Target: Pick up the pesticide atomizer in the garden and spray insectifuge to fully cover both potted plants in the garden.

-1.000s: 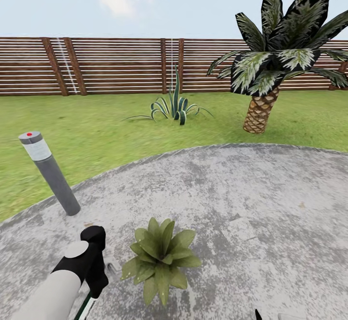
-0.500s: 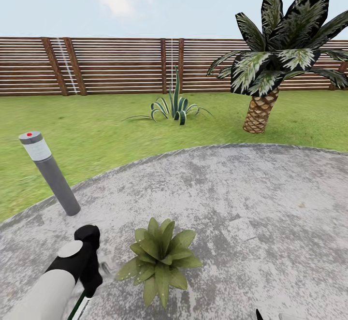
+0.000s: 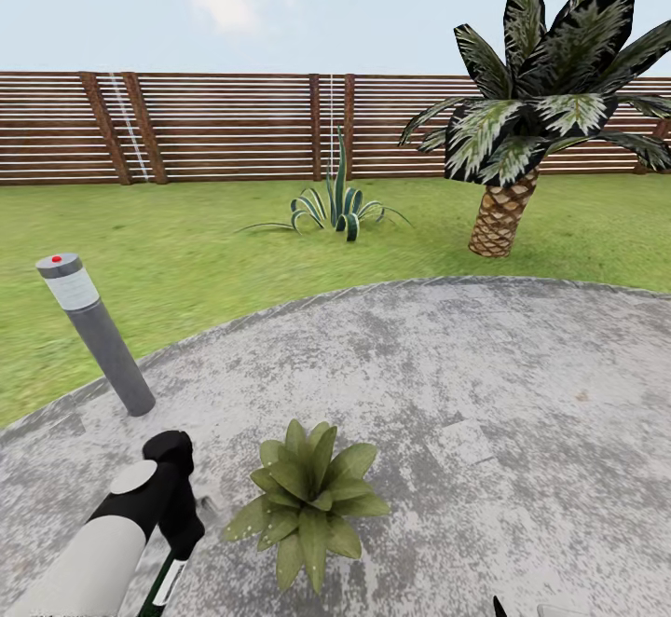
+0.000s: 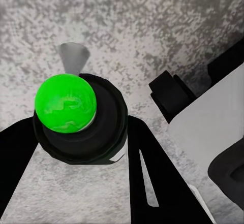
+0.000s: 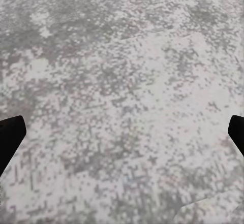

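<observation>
The pesticide atomizer (image 4: 80, 113) is a dark round bottle seen end-on, its top glowing bright green, with a small grey nozzle beside it. My left gripper (image 4: 81, 127) is shut on it, one black finger (image 4: 152, 173) pressed to each side. In the head view the atomizer (image 3: 168, 584) hangs below my left wrist, its white label showing, just left of the broad-leaved potted plant (image 3: 308, 496) on the patio. Leaves hide that plant's pot. My right gripper (image 5: 122, 135) is open over bare stone with nothing between its fingers.
A grey bollard lamp (image 3: 93, 333) stands at the patio's left edge. On the lawn (image 3: 186, 253) grow a spiky striped plant (image 3: 340, 205) and a palm tree (image 3: 522, 132). A brown slatted fence (image 3: 233, 128) closes the back. The stone patio (image 3: 485, 384) stretches to the right.
My left arm has drawn slightly left with the atomizer, which now shows more of its label. The plant and the camera have not moved.
</observation>
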You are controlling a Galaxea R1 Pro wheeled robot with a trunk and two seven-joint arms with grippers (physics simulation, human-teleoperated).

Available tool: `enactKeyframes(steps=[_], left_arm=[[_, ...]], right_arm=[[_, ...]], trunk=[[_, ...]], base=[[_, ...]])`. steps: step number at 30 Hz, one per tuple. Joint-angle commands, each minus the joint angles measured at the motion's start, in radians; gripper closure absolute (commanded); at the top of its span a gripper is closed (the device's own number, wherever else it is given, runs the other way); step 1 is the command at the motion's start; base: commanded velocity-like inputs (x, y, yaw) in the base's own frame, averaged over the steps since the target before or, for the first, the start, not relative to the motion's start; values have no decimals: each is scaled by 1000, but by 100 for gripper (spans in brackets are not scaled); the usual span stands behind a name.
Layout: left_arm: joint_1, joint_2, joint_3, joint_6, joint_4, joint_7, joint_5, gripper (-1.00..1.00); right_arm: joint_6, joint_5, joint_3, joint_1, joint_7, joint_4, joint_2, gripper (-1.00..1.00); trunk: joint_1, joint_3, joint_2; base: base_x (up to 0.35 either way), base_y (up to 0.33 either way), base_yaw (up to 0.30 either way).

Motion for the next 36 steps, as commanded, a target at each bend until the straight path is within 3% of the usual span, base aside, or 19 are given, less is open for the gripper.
enactKeyframes(steps=[1, 6, 12, 17, 21, 36], left_arm=[[-2, -4, 2, 11, -2, -8, -7, 100], [4, -2, -1, 11, -2, 0, -16, 100], [14, 6, 15, 11, 9, 105, -2, 100], [14, -13, 77, 11, 12, 111, 31, 100], [12, -23, 85, 13, 7, 111, 55, 100], [16, -6, 88, 19, 13, 115, 57, 100]], right_arm=[[-3, 5, -8, -1, 8, 0, 1, -100], [-3, 5, -8, -1, 8, 0, 1, -100], [-3, 5, -8, -1, 8, 0, 1, -100], [-3, 5, -8, -1, 8, 0, 1, -100], [-3, 5, -7, -1, 9, -2, 1, -100], [-3, 4, -6, -1, 9, -2, 2, -100]], trunk=[[0, -1, 0], [0, -1, 0], [0, -1, 0], [0, -1, 0], [0, -1, 0], [0, -1, 0]], base=[[0, 0, 0], [0, 0, 0], [0, 0, 0], [0, 0, 0], [0, 0, 0], [0, 0, 1]])
